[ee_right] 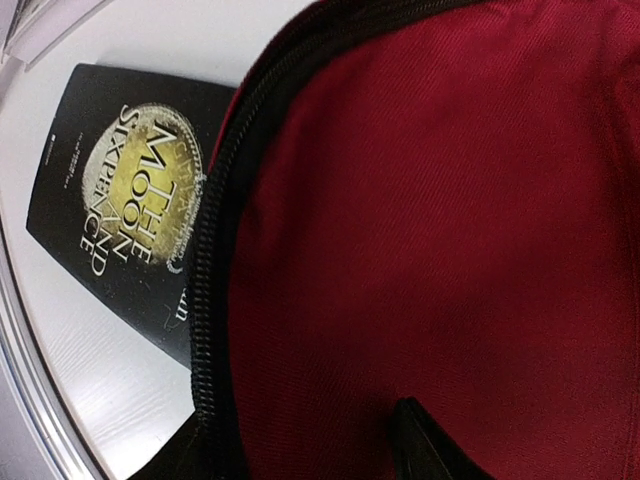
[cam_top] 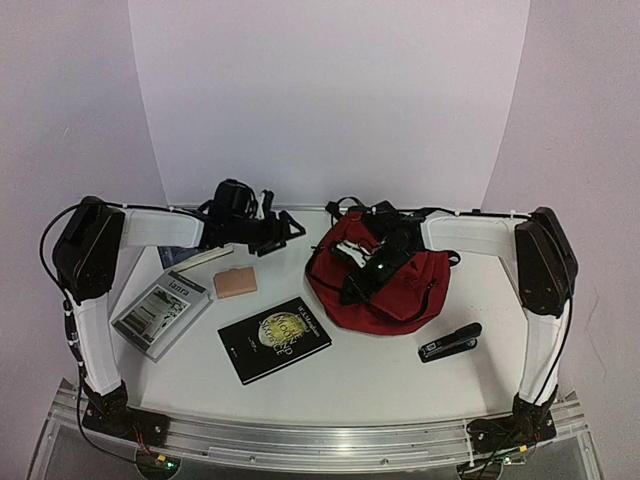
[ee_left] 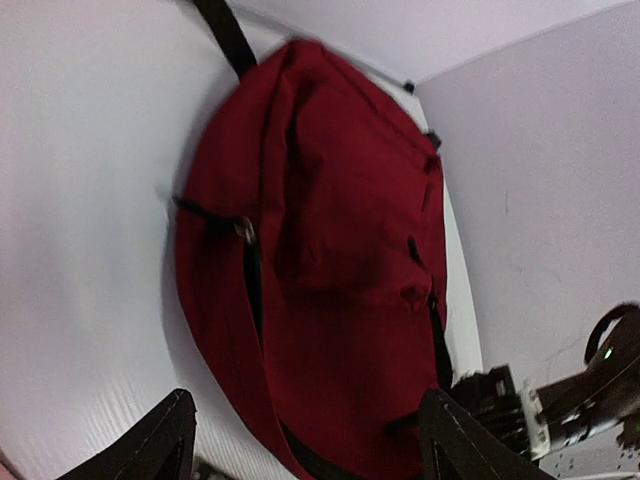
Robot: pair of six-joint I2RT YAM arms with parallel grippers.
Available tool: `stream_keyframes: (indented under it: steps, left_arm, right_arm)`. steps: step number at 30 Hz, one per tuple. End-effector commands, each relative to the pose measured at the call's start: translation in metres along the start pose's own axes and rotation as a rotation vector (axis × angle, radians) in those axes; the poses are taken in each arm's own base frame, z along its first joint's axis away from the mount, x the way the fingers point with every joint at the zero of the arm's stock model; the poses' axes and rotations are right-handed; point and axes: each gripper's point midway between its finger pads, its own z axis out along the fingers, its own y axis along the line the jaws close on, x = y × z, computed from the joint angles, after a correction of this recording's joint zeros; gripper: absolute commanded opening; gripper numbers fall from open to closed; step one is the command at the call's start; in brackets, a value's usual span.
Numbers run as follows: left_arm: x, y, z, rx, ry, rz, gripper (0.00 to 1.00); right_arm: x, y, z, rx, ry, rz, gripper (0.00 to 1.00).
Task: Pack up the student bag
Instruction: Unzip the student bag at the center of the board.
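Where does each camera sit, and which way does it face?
Top: above, behind the arms, looking down on the table; both arms show.
Left wrist: on the left arm, facing the red bag; two fingers show.
Right wrist: on the right arm, close over the bag; two fingers show.
Shared: top and right wrist see the black book.

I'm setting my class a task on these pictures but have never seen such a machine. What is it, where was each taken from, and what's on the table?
Two robot arms, left arm and right arm, are bolted to a table. One picture looks down from above; the others come from wrist cameras. Lying there: the red student bag, a black book, a stapler, a grey booklet. The left jaws stand open, empty; the right ones are at the bag, grip unclear.
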Motion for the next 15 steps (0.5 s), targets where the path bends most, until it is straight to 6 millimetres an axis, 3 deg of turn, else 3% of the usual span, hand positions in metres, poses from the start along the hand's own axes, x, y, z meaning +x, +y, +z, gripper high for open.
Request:
stream_keyframes:
  steps: [1, 6, 12, 15]
  left_arm:
    - [0.051, -0.015, 0.006, 0.007, 0.07, -0.009, 0.77]
    - [0.083, -0.018, 0.014, 0.007, 0.106, -0.06, 0.71]
    - [0.115, 0.007, 0.029, -0.026, 0.161, -0.144, 0.42]
    - [0.124, 0.018, 0.028, -0.043, 0.166, -0.158, 0.36]
  right_arm:
    - [0.009, 0.012, -0.002, -0.039, 0.017, -0.006, 0.52]
    - [0.016, 0.015, 0.012, -0.077, 0.043, 0.027, 0.56]
    - [0.01, 0.023, 0.003, -0.104, 0.019, 0.036, 0.66]
    - [0.005, 0.024, -0.009, -0.091, -0.006, 0.034, 0.67]
